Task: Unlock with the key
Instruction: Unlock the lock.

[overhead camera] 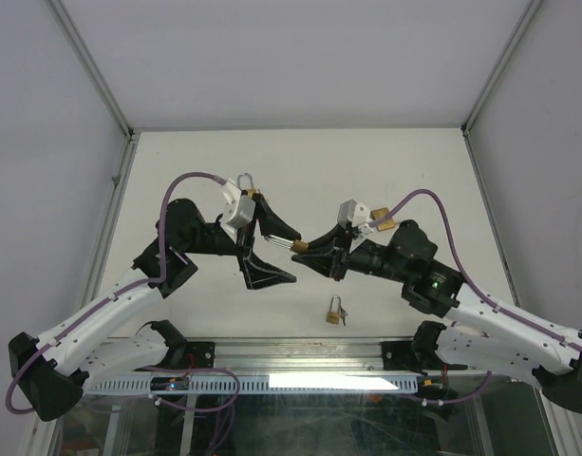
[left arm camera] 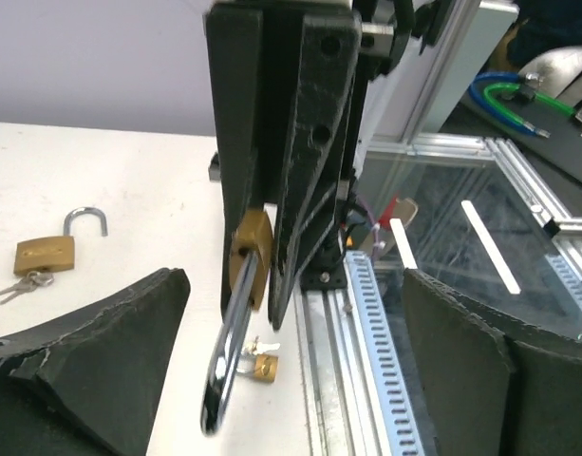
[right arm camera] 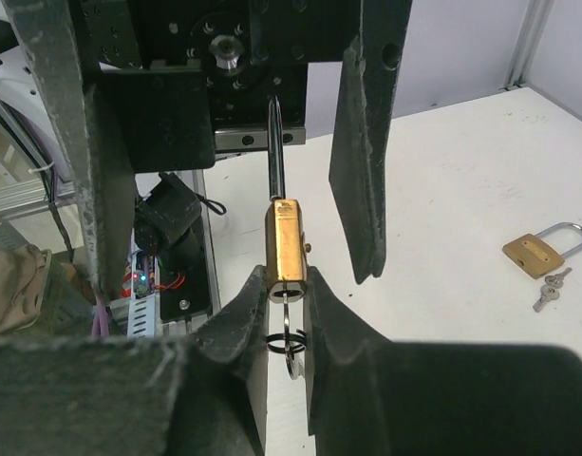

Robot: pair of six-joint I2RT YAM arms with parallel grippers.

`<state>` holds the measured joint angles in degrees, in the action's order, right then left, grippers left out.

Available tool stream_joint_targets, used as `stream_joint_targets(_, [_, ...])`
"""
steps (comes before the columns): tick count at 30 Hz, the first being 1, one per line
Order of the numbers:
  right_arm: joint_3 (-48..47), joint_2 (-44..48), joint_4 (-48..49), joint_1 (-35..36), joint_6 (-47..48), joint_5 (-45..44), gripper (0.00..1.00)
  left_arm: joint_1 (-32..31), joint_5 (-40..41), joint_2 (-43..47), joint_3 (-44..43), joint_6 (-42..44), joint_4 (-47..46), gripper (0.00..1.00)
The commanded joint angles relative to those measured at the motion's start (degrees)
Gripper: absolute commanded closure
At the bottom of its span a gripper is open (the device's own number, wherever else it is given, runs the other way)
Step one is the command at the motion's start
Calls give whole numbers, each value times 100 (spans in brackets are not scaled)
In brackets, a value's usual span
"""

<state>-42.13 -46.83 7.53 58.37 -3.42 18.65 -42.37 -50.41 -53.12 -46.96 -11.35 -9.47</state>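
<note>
Between its widely spread fingers, the left gripper [overhead camera: 291, 257] is holding nothing while the shackle [right arm camera: 274, 142] of a brass padlock [right arm camera: 283, 242] is pointing in, and just right of it the right gripper [right arm camera: 286, 288] is pinching that padlock's body tightly.

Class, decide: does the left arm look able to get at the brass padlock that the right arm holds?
Probably yes. The left fingers stand open and empty either side of the shackle, which points toward them; the right fingers clamp only the brass body of the padlock. Nothing lies between.
</note>
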Motion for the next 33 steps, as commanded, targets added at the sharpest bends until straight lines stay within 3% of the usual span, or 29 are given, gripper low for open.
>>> stream_joint_targets(1, [-103,244,457,-158,-190,-107,100,175,-290,241,-191,897,365,1])
stream_joint_targets(5, [-248,284,76,-303,-244,18,100,851,-83,309,-554,1801,1306,3])
stream_joint_targets(9, [-353,264,-201,-316,-246,132,100,918,-493,324,-892,2412,1659,21])
stream_joint_targets(13, [-375,225,-209,-317,-219,491,100,885,-762,225,-982,2410,1657,37])
stream_joint_targets(17, [-401,227,-173,-322,-253,516,100,778,-834,227,-878,2495,1723,64])
stream_joint_targets(21, [-422,284,-124,-322,-306,585,100,762,-692,237,-815,2844,2005,59])
stream_joint_targets(28, [-349,182,-61,-317,-454,613,100,697,-963,354,-739,2507,1680,94])
stream_joint_targets(30, [-287,150,9,-315,-526,592,100,680,-983,431,-654,2474,1675,100])
stream_joint_targets(33, [-257,86,29,-325,-601,579,100,670,-878,546,-552,2504,1586,100])
